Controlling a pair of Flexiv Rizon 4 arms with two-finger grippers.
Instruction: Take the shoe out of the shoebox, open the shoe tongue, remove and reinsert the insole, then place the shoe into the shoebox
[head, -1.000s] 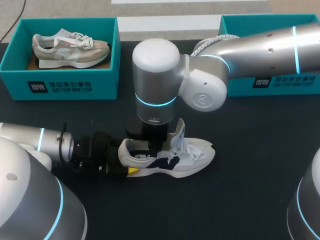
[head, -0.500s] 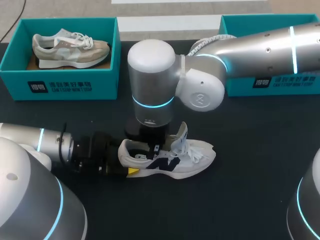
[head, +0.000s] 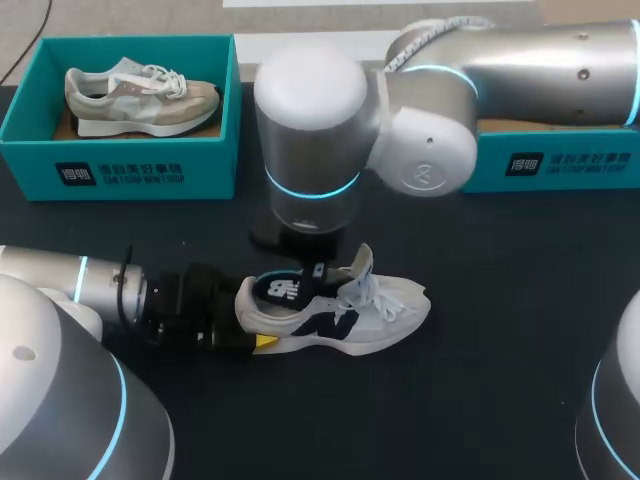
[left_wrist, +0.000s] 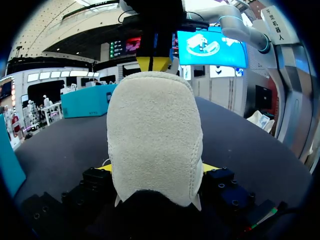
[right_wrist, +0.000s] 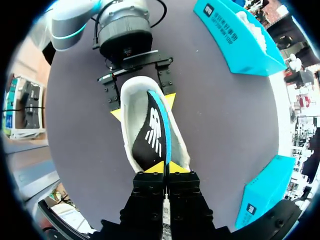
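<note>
Landmark: the white shoe (head: 372, 316) with the navy logo. You see it upright on its sole on the dark table (head: 480, 385), outside both shoeboxes.
Left gripper (left_wrist: 157, 169): it is at the shoe's heel. One yellow tip presses each side of the heel, so it is clamped on the shoe. Its arm lies low along the table behind the heel.
Right gripper (right_wrist: 164, 168): it is straight above the shoe's opening and points down. Its two yellow tips are pinched together on the middle of the insole (right_wrist: 156, 131).
Insole: black with a white logo and a blue edge. Its heel end is tilted up in the shoe's opening, and its toe end is still inside the front of the shoe.
Tongue (head: 362, 264): it stands up ahead of the shoe's opening, with the loose laces (head: 378, 296) just in front of it.
Left shoebox (head: 130, 168): teal and open, well beyond the shoe's heel end. It holds a beige shoe (head: 140, 96).
Right shoebox (head: 565, 165): teal, well beyond the shoe's toe end. In the head view the right arm crosses over it, so you cannot see inside.
</note>
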